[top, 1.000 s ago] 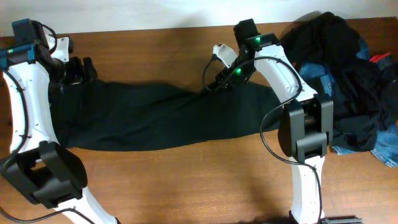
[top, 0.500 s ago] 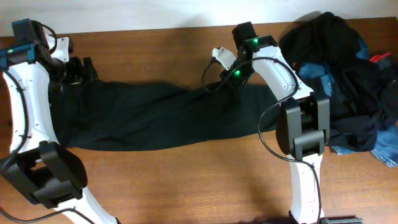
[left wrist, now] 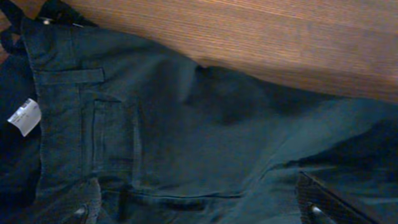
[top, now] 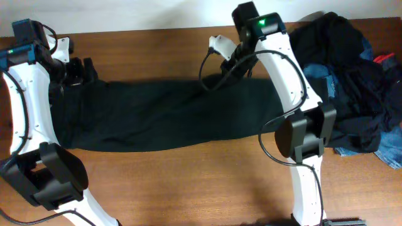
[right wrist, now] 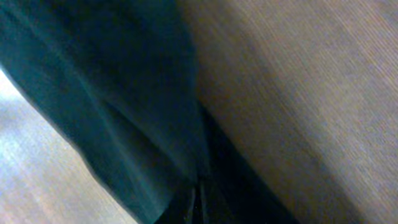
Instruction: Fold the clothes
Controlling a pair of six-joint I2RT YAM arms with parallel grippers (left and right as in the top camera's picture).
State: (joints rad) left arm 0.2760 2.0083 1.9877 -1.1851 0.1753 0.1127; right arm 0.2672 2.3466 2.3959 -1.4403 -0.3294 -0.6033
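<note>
I am working with a pair of dark trousers [top: 163,116] that are lying flat along the surface [top: 188,182], waist at my left and legs running out to the right, while the rest of the clothes are sitting in a pile [top: 352,81] at the far right, blue denim [top: 317,70] and a red-and-grey piece [top: 384,58] showing among the black. The right gripper [top: 227,74] is clenching a pinch of the trousers' far edge, and in the right wrist view the cloth is running down into its closed tips [right wrist: 199,199]. The left gripper [top: 78,70] is hanging released over the waist end, and its fingers [left wrist: 320,202] are standing wide apart above the back pocket [left wrist: 112,137] and the white label [left wrist: 23,116], holding nothing. I am judging the fabric to be soft and limp with some weight to it: it is lying in shallow wrinkles, so I am expecting it to sag and drag between two holds, not keep a line, and to slip if only one thin layer is caught. The waistband [left wrist: 46,56] is looking like the firmest place to take hold on the left, being thick and seamed; on the right I am favouring the edge near the hem, catching both layers together.
</note>
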